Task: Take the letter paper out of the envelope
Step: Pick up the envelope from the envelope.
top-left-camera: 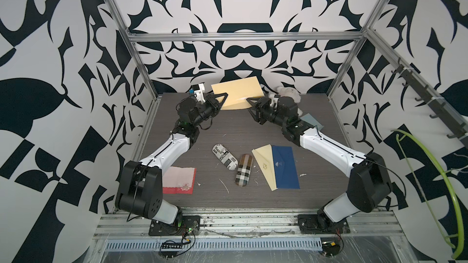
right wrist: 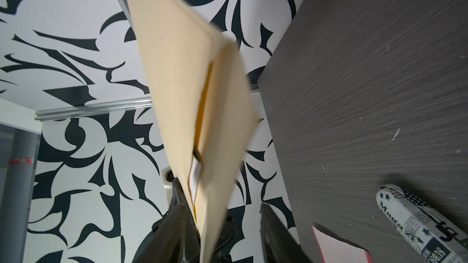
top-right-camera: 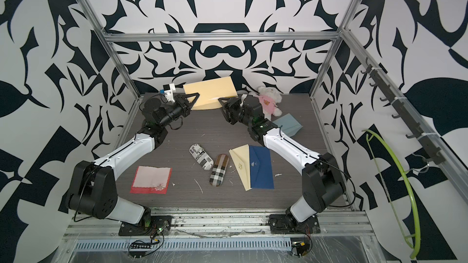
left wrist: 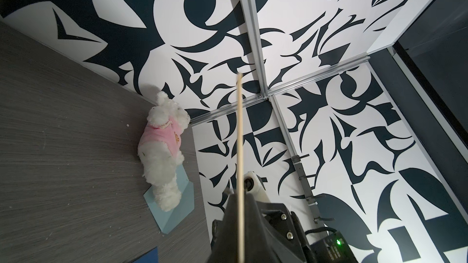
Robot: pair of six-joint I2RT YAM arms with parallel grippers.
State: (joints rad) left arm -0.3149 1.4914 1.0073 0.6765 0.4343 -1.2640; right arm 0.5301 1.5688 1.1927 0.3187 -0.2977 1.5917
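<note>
Surface (top-left-camera: pixel 228 127) comes first: we see dark wood-grain board, bare through its middle, with the patterned wall (top-left-camera: pixel 243 54) close behind its far edge. Above that edge hangs the flat tan envelope (top-left-camera: pixel 236 94), tilted. We see the left end effector (top-left-camera: pixel 225 96) clamped on one side of it. The right end effector (top-left-camera: pixel 249 107) has its jaws apart around the opposite corner, one finger clear. White letter paper (right wrist: pixel 195 173) peeks from inside the envelope's slit.

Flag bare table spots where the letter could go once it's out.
Best: mid table, behind the newsprint case and in front of the held tan envelope. Also the front strip between the red napkin and plaid case. Crowded: front right, cream envelope and blue envelope; back right, plush dog on a light-blue envelope.
</note>
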